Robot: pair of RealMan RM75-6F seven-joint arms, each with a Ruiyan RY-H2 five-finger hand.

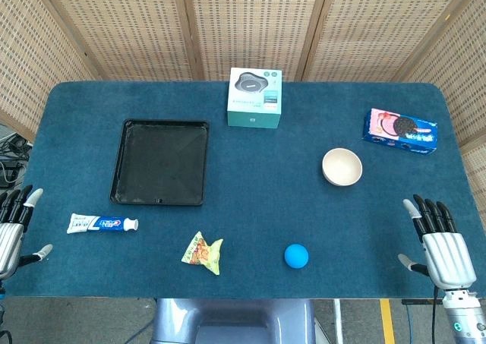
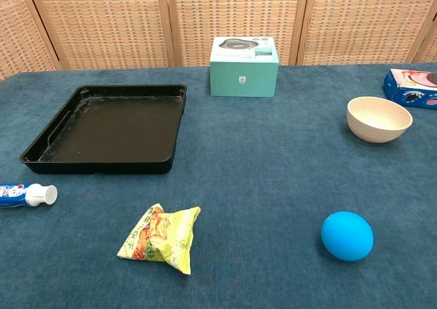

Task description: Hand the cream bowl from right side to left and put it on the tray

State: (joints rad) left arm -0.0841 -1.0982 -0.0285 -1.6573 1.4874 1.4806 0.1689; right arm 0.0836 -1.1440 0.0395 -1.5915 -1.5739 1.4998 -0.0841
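Note:
The cream bowl [image 1: 342,166] [image 2: 379,119] stands upright and empty on the right half of the blue table. A black tray [image 1: 161,162] [image 2: 109,127] lies flat and empty on the left half. My right hand [image 1: 439,245] hovers at the table's near right corner, fingers spread, holding nothing, well short of the bowl. My left hand [image 1: 14,226] sits at the near left edge, partly cut off by the frame, fingers apart and empty. Neither hand shows in the chest view.
A teal box [image 1: 254,97] stands at the back centre, a blue cookie pack [image 1: 400,130] at the far right. Near the front lie a toothpaste tube [image 1: 101,224], a yellow snack packet [image 1: 203,253] and a blue ball [image 1: 297,256].

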